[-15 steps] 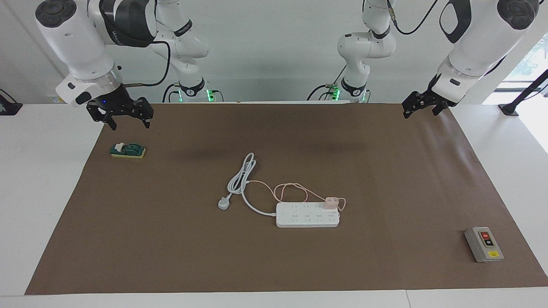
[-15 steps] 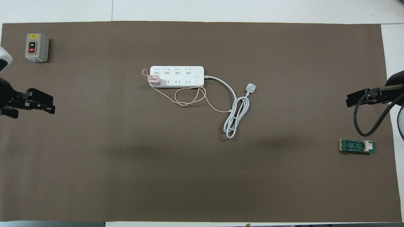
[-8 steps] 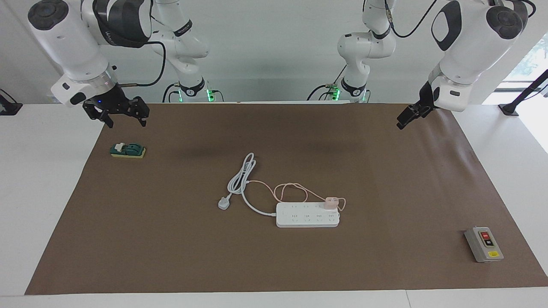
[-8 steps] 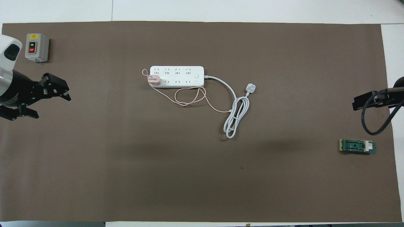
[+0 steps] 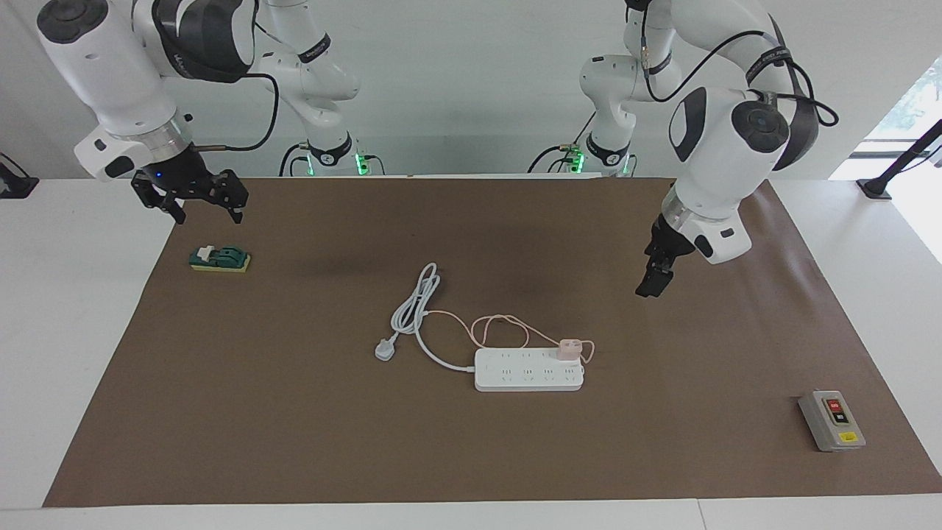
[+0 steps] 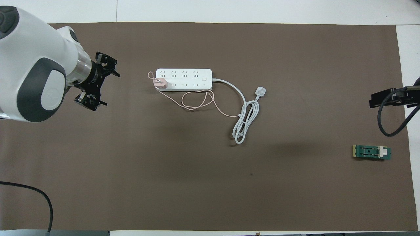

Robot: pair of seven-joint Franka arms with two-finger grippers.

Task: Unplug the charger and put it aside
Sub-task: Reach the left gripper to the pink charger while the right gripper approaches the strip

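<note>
The charger, a small pale pink cube, sits plugged into the white power strip at the strip's end toward the left arm. Its thin pink cable loops on the brown mat on the robots' side of the strip. My left gripper hangs open over bare mat, apart from the charger, toward the left arm's end of the table. My right gripper waits open at the mat's edge at the right arm's end, holding nothing.
The strip's thick white cord coils on the mat and ends in a loose white plug. A grey switch box stands at the mat's corner by the left arm's end. A green block lies under the right gripper.
The left arm has swung in from the mat's edge toward the power strip and come lower, its gripper turned downward. The right gripper has drawn slightly back toward the mat's edge.
</note>
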